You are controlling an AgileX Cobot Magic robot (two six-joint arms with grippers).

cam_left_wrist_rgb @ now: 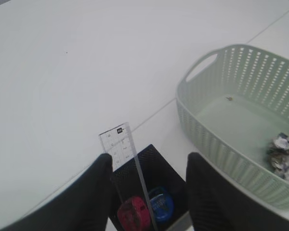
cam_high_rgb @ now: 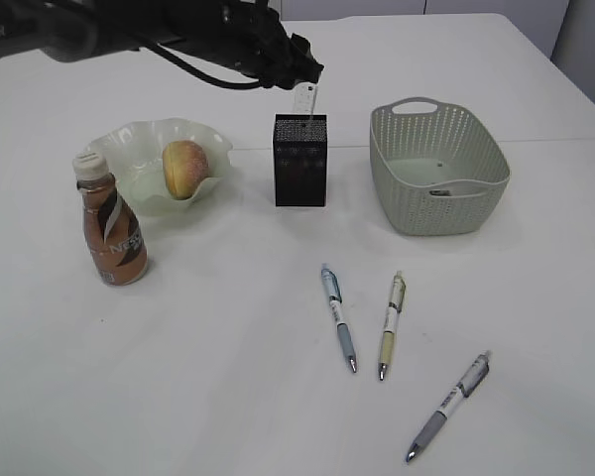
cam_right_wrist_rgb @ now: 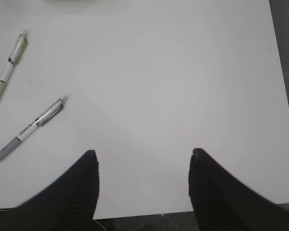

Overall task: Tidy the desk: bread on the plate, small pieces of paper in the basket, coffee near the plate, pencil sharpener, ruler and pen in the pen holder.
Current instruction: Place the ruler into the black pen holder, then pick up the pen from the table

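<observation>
The left gripper [cam_left_wrist_rgb: 147, 192] hovers half-open over the pen holder [cam_high_rgb: 300, 161] — the ruler [cam_left_wrist_rgb: 126, 163] stands inside, unheld. The right gripper [cam_right_wrist_rgb: 143, 185], open and empty, sits near the desk's [cam_right_wrist_rgb: 183, 72] edge.

The exterior view slants down across the desk [cam_high_rgb: 228, 377]. The left wrist view hangs close above the pen holder [cam_left_wrist_rgb: 154, 168], sharing the basket [cam_left_wrist_rgb: 216, 139]. The right wrist view faces tabletop with two pens at its left.

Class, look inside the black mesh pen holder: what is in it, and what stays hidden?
The pen holder holds a clear ruler standing up, plus a red round item and a blue one. Its floor is hidden.
</observation>
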